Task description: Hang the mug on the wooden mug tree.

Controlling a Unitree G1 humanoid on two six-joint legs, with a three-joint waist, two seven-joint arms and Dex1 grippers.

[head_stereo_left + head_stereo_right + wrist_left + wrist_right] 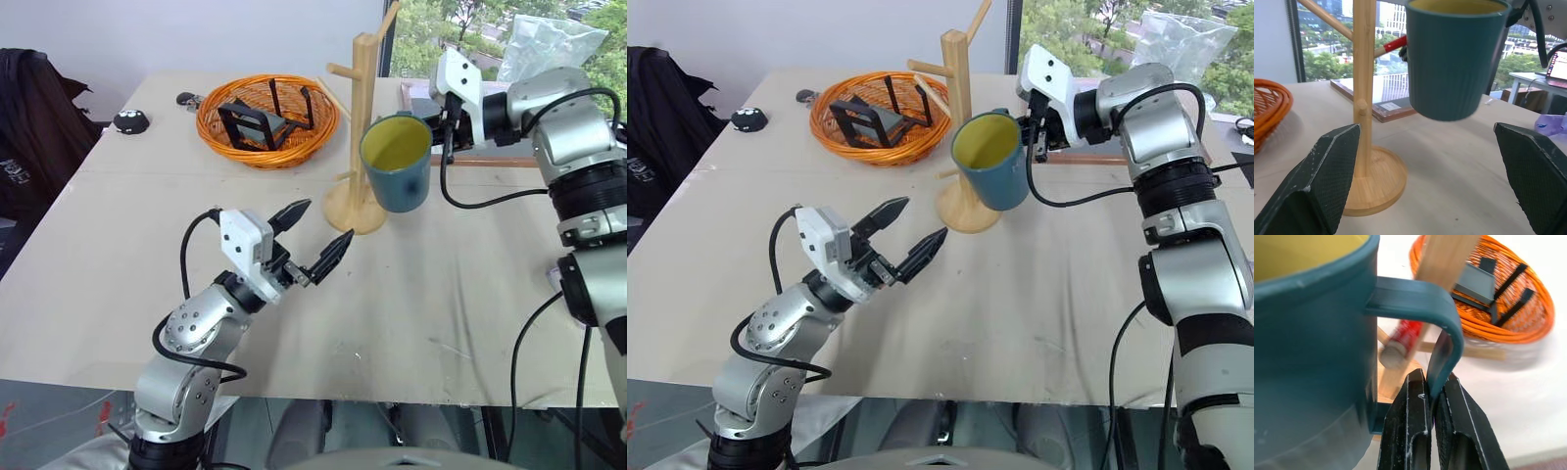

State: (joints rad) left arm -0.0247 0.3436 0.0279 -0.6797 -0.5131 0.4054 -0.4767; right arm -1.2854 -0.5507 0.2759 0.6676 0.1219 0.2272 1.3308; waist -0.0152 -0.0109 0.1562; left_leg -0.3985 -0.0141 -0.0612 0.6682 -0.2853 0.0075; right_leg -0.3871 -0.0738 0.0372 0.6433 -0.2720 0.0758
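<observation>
while the right gripper (pixel 1431 396) pinches the loop handle (pixel 1442 333) of the mug (pixel 397 162) between its two black fingers, the mug hangs in the air just beside the wooden mug tree (pixel 361 137), clear of the table (pixel 411 294). the fingers are clamped on the lower part of the handle's outer bar, and the teal body with its yellow inside sits on the side of the handle away from the gripper. in the head views the mug tilts, its mouth turned up and toward the camera, and its lower part overlaps the tree's round base (pixel 353 208) without my being able to tell whether they touch. in the right wrist view the red-tipped peg (pixel 1403 338) shows through the handle's loop, behind it; whether it has entered the loop i cannot tell.

the left gripper (pixel 313 235) is held well above the middle of the table, jaws spread wide and empty, pointing toward the tree and mug, well apart from both. through its wrist view the mug floats above the tabletop beside the post.

an orange wicker basket (pixel 220 132) with dark objects inside sits behind the tree. no brand, label or writing can be read on the mug or tree; a label on a flat board (pixel 1393 105) behind the post is too small to read.
</observation>
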